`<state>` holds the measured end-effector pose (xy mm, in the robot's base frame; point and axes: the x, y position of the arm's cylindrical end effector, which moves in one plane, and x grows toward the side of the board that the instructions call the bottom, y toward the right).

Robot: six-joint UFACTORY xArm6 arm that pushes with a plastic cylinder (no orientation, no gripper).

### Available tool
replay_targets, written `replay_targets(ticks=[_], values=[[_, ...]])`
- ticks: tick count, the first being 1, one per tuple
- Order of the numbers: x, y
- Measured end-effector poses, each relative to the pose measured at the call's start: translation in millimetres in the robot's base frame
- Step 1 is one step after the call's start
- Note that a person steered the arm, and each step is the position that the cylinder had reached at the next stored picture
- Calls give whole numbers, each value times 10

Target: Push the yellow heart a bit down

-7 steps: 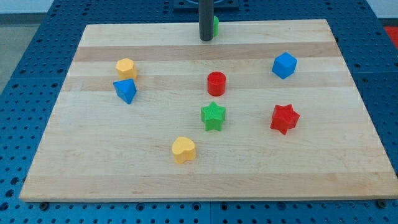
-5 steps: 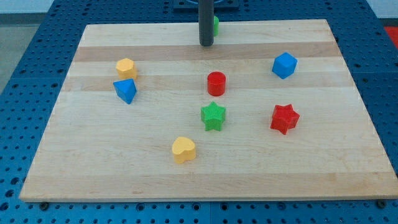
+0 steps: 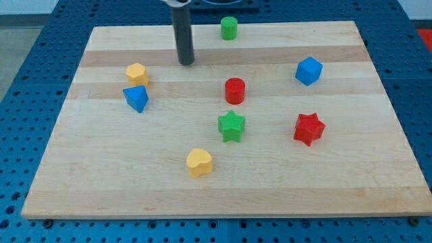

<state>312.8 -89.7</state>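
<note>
Our tip (image 3: 186, 63) rests on the pale wooden board (image 3: 337, 182) near the view's top, between the yellow hexagonal block (image 3: 136, 73) and green cylinder block (image 3: 229, 28), well above the yellow heart-shaped block (image 3: 199, 163).

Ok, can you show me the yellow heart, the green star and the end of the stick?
yellow heart (image 3: 199, 162), camera view, middle of its top face
green star (image 3: 231, 125), camera view, centre of its top
my tip (image 3: 186, 63), camera view, very bottom end of the rod
</note>
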Motion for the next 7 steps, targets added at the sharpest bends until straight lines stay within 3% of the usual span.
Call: replay_targets(ticks=[2, 7], values=[[367, 139], [1927, 232]])
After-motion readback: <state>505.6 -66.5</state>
